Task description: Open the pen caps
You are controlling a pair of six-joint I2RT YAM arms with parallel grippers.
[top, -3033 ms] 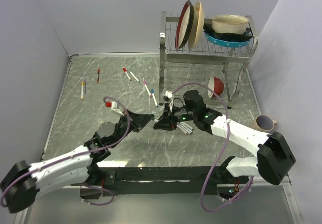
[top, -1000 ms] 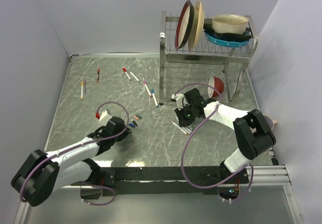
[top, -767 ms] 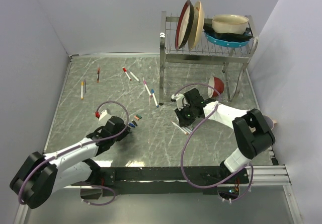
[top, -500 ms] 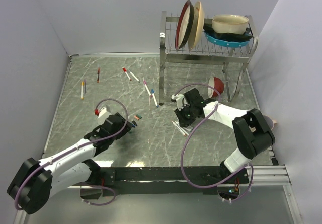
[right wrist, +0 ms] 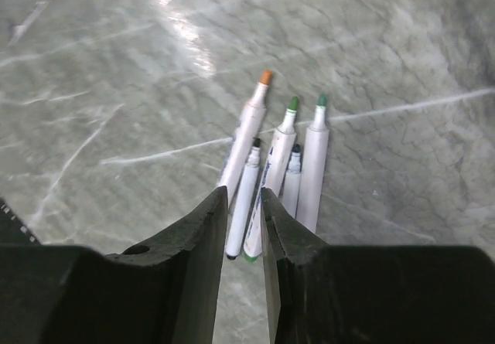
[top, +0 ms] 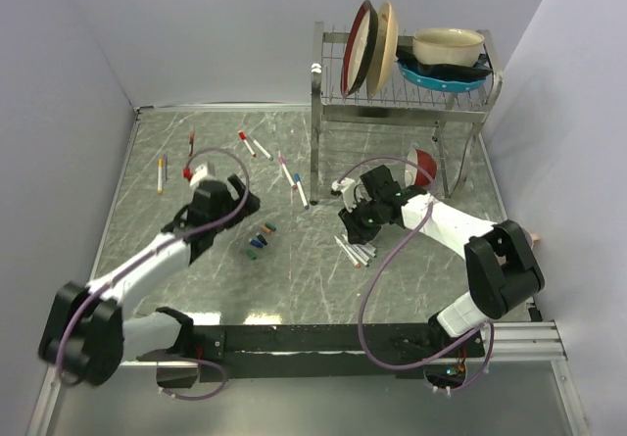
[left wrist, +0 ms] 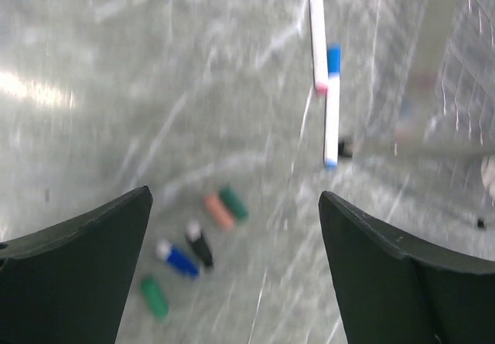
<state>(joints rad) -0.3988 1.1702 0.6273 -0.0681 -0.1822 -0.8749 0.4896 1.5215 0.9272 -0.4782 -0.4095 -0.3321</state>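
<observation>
Left gripper point(left wrist: 234, 197) hung above the table point(top: 147, 260), left of centre, jaws spread wide, nothing between them. Seen through that gap, loose pen caps point(left wrist: 199, 243) lay scattered close together on the marble: two green, one blue, one black, one orange. Blur hid which of them touched.

Right gripper point(right wrist: 244, 197) hovered low, right of centre, near the dish rack point(top: 402, 98). Its jaws stood a narrow slit apart and gripped nothing visible. Just ahead of it five uncapped pens point(right wrist: 313, 166) lay side by side, touching, with tips orange, green, green and two dark.

A stretch of bare tabletop showed between the cap scatter and the pen bundle, and a wider one toward the near edge in front of both.

Far side was more crowded. Capped pens point(top: 284, 169) lay strung along the back half, one pink-capped and one blue-capped end to end beside the rack leg point(left wrist: 433, 50). Two more sat near the left edge.

A red bowl point(top: 421, 167) sat under the rack, close behind the right arm. A mug point(top: 514, 238) stood at the right edge.
</observation>
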